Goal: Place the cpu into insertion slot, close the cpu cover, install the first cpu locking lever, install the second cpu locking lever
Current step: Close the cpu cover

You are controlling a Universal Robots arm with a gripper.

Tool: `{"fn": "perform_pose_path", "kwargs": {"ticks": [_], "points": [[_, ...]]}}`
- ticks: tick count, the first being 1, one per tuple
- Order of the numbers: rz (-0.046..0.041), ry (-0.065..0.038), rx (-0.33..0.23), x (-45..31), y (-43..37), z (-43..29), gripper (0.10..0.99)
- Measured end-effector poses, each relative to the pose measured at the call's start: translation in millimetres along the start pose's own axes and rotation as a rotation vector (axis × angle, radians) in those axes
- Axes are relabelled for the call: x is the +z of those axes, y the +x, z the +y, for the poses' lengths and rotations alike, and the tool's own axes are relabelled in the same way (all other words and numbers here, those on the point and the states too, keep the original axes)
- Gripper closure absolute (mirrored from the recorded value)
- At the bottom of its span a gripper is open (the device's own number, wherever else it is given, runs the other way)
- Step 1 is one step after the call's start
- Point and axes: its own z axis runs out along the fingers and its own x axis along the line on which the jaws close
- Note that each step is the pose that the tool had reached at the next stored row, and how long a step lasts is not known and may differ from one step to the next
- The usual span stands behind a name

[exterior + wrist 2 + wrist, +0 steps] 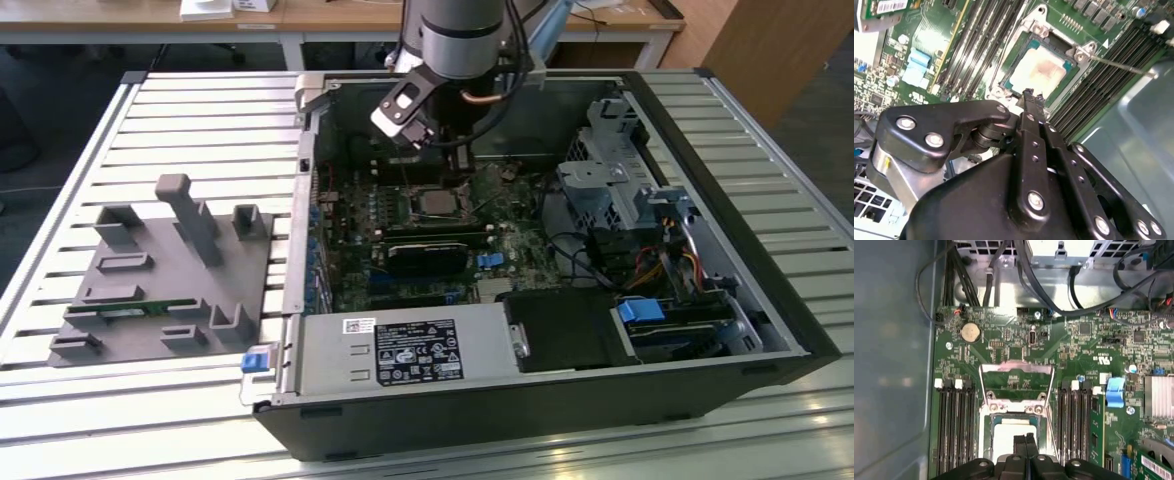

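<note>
The cpu [1041, 70] is a pale tan-silver square lying flat in the insertion slot [988, 432], a black-framed socket on the green board [434, 204]. My gripper [1029, 94] hangs just over the cpu's near edge, its two black fingers [1019, 445] pressed together with nothing between them. In the first wrist view the cpu [1004, 437] shows partly behind the fingertips. The cpu cover [1016, 369], a thin silvery frame, stands open beyond the slot, with board visible through its window. A thin lever rod [1124, 67] juts out from the socket's corner.
Long black memory slots [956, 425] flank the socket on both sides. Black cables [1054, 300] cross beyond the board, and the case wall [889, 365] is close by. A drive cage [621, 180] and power supply [400, 350] fill the case. A grey fixture [167, 270] sits on the slatted table.
</note>
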Motion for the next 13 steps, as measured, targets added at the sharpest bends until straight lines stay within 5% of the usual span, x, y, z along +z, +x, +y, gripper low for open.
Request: {"fn": "perform_pose_path", "kwargs": {"ticks": [11,13], "points": [[0.0072,0.007,0.000,-15.4,-0.1,4.3,0.980],[0.0161,0.009,0.001,-15.4,-1.7,6.0,0.980]]}}
